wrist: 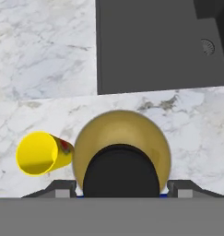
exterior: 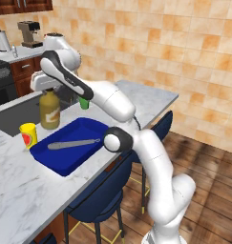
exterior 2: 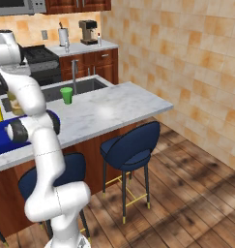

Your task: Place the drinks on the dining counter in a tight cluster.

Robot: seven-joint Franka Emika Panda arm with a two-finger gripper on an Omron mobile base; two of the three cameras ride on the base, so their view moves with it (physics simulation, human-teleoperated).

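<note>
In the left base view, the big amber-yellow juice jug (exterior: 49, 110) stands upright at centre left on the white-grey marble dining counter (exterior: 22, 186), its cream label unreadable. The gripper (exterior: 48, 90) sits over its cap, beside a short yellow cup (exterior: 28, 135) and a blue tray (exterior: 69, 145).

In the right base view, a green cup (exterior 2: 66, 95) stands near the sink.

In the hand view, the fingertips (wrist: 62, 188) flank the jug's black cap, apparently clasping it.

Even, bright, diffuse light covers all three rendered views, with no glare. Soft dark patches of shadow mottle the wood floor (exterior 2: 196, 169) at the right. The marble counter (exterior: 22, 190) reads slightly soft and low-resolution; edges stay straight, undistorted.
</note>
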